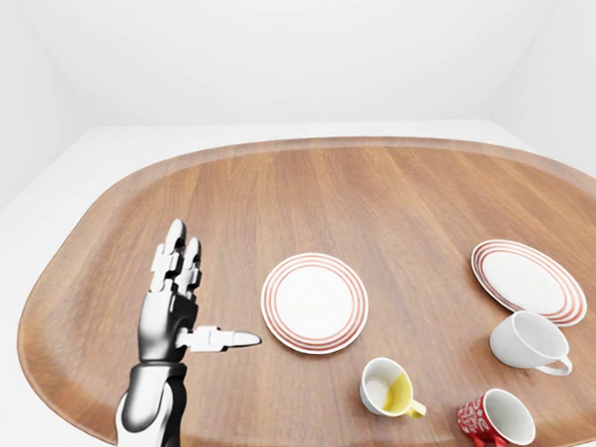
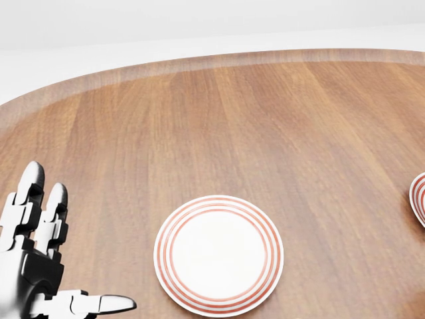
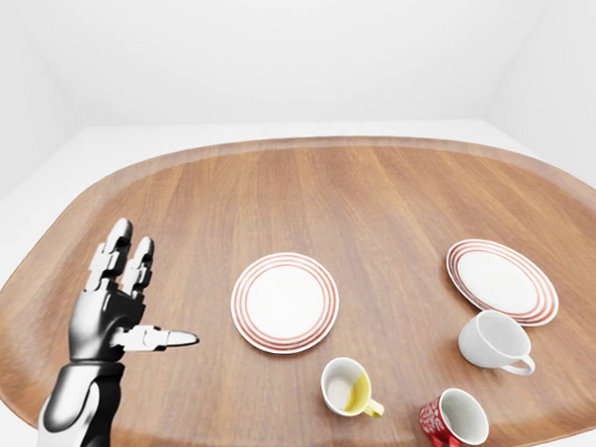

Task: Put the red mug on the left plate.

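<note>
At the far left of the left-eye view the left robot hand (image 1: 183, 303) stands upright over the wooden tabletop (image 1: 309, 189), palm raised, two fingers (image 1: 172, 253) pointing up and the thumb sticking out sideways toward the right. It is spread wide and grasps nothing. The right robot hand does not show in any view.

Just to the right of that thumb lies the left plate (image 1: 314, 302), white with red rings round its rim, bare on top. The thumb tip stops short of the plate's edge.

Further right and lower in the view, a white mug with a yellow inside (image 1: 389, 388) stands upright, mouth turned up toward the viewer. Beside it, near the bottom right corner, the red mug (image 1: 493, 422) stands upright too, white inside showing, its red handle pointing down at the tabletop's near edge. It sits well apart from the left robot hand, with the plate and the yellow mug between them.

Above the red mug a plain white mug (image 1: 529, 342) stands upright, and above that rests the right plate (image 1: 528, 280), ringed in red like the other.
</note>
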Controlling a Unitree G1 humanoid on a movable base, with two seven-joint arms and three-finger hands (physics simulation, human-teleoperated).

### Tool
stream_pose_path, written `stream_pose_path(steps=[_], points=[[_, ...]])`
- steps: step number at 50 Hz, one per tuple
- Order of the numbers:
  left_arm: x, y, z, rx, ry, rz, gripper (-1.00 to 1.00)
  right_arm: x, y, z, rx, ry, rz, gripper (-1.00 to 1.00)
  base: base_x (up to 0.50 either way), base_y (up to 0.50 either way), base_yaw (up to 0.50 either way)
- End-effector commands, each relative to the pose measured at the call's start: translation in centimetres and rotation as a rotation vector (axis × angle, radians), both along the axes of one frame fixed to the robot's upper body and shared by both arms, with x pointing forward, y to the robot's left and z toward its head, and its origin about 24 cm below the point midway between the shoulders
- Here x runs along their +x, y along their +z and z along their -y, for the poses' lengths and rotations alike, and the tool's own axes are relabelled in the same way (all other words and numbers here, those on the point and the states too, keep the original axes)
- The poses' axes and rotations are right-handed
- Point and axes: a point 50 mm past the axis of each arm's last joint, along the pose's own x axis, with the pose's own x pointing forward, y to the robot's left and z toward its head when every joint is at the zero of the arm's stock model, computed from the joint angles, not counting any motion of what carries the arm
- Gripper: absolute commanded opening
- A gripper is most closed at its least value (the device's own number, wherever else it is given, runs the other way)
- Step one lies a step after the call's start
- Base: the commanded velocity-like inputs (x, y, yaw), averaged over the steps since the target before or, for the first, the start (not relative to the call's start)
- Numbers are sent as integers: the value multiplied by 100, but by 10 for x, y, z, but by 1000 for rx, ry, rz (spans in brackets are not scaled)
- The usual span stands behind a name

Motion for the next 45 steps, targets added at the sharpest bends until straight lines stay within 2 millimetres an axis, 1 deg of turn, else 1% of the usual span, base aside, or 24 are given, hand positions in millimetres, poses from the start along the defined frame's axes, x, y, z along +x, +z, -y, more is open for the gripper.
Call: stream_pose_path(steps=[1,2,5,8,11,16,18,20,25,27,29,33,37,39,45], points=[[-3,2,-1,-5,2,3,100,53,1,16,5,87,26,100,0,0,0],[-2,2,-1,-6,3,2,100,69,6,17,-1,140,27,100,0,0,0],[-2,1,2,0,-3,0,100,97,14,10,12,274,62,100,0,0,0],[-2,2,1,-1,-3,-1,100,124,16,-1,-4,373,38,100,0,0,0],[-3,3,-1,-5,2,2,100,135,17,-8,-2,430,26,100,0,0,0],[-3,2,-1,-5,3,2,100,145,26,-14,20,503,55,100,0,0,0],[-4,2,-1,-5,2,3,100,148,21,-15,55,509,10,100,0,0,0],[-4,3,-1,-5,4,5,100,151,18,-16,53,510,-14,100,0,0,0],[-4,2,-2,-7,7,5,100,165,24,-26,16,563,-15,100,0,0,0],[-4,3,-3,-8,8,5,100,168,24,-28,12,575,-16,100,0,0,0],[-5,3,-3,-9,10,7,100,166,22,-27,22,571,-21,100,0,0,0],[-7,5,-5,-22,13,16,100,157,14,-20,75,547,-17,100,0,0,0],[-6,4,-5,-26,13,13,100,155,6,-23,133,568,-2,100,0,0,0],[-7,4,-6,-27,13,13,100,154,-1,-28,178,590,6,100,0,0,0],[-11,6,-12,-39,17,17,100,155,1,-32,157,589,-1,100,0,0,0]])
